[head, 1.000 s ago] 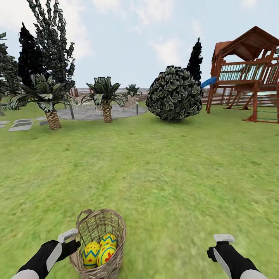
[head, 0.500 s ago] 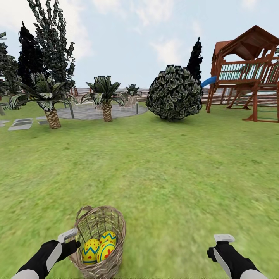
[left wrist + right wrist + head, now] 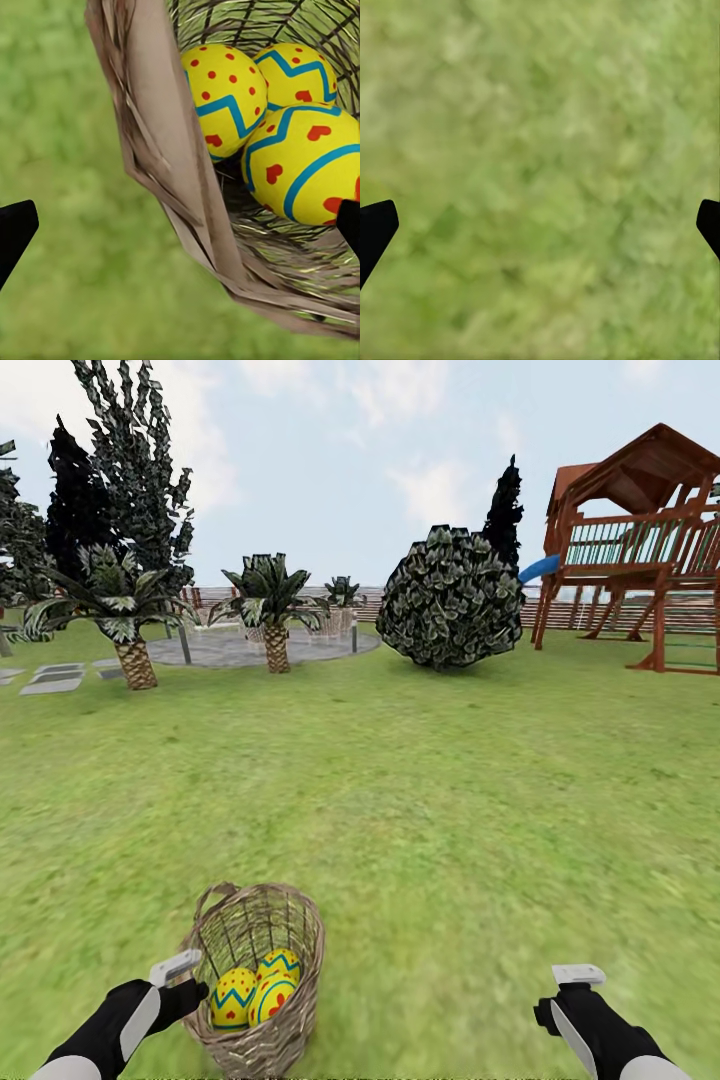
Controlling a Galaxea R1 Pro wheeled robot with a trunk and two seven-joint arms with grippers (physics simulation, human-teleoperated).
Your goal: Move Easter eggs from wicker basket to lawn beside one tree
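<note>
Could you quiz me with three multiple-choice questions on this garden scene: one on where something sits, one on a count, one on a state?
1. Where is the wicker basket?
A. under the playset
B. on the lawn beside the left hand
C. on the paving stones

2. How many Easter eggs lie in the basket?
A. one
B. five
C. three

3. What is the right hand doing?
A. open over bare grass
B. holding an egg
C. gripping the basket rim

Answers:
1. B, the head view shows the basket on the lawn right by the left hand.
2. C, the left wrist view shows three yellow eggs inside.
3. A, its fingertips stand wide apart with grass between.
</note>
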